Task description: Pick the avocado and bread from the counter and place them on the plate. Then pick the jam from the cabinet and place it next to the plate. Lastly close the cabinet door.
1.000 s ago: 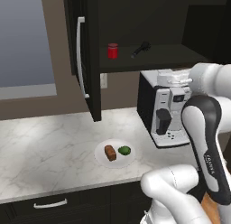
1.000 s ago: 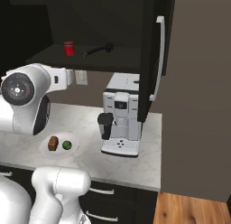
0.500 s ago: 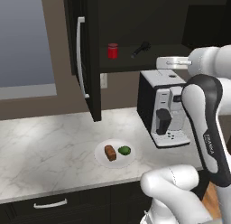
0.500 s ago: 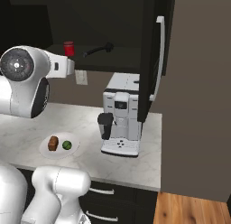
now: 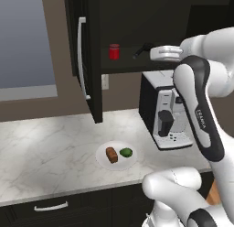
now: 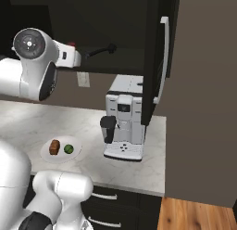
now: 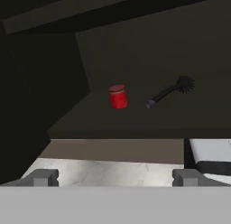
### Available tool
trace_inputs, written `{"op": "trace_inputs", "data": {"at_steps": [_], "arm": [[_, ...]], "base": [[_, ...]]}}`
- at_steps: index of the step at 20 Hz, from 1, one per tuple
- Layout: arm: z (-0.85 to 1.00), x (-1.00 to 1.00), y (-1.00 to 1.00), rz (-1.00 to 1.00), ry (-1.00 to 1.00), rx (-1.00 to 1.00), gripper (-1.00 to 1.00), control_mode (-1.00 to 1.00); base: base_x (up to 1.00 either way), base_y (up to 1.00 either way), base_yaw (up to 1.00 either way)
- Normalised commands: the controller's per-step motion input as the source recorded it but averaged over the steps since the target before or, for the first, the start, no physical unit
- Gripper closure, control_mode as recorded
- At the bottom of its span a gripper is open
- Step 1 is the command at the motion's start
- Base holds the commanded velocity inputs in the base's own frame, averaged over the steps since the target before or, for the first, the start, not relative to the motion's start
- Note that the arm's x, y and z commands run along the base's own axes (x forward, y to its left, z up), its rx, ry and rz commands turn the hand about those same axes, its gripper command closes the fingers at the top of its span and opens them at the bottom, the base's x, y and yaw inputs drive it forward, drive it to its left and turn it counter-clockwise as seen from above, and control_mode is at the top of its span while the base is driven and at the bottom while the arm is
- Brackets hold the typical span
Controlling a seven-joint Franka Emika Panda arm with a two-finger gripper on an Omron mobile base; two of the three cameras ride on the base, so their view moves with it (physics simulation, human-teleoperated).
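Red jam (image 7: 118, 96) stands mid-shelf in the cabinet (image 5: 151, 20), just beside a dark brush (image 7: 169, 93), so the wide-open, empty gripper (image 7: 116, 177) could clip that brush or topple the jar when reaching in.

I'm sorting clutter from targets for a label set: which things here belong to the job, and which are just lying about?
Belong to the job:
- avocado and bread, both on the plate
- jam on the cabinet shelf
- cabinet door, open
- counter

Just lying about:
- dark brush beside the jam
- coffee machine
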Motion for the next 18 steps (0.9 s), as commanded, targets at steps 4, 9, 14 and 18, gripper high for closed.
{"op": "trace_inputs", "data": {"at_steps": [4, 9, 14, 18], "arm": [[-0.13, 0.43, 0.2, 0.0, 0.0, 0.0, -1.0, -1.0], [-0.2, 0.42, 0.16, 0.0, 0.0, 0.0, -1.0, -1.0], [-0.16, 0.42, 0.12, 0.0, 0.0, 0.0, -1.0, -1.0], [-0.02, 0.35, 0.19, 0.0, 0.0, 0.0, -1.0, -1.0]], "base": [[0.0, 0.0, 0.0], [0.0, 0.0, 0.0], [0.0, 0.0, 0.0], [0.0, 0.0, 0.0]]}}
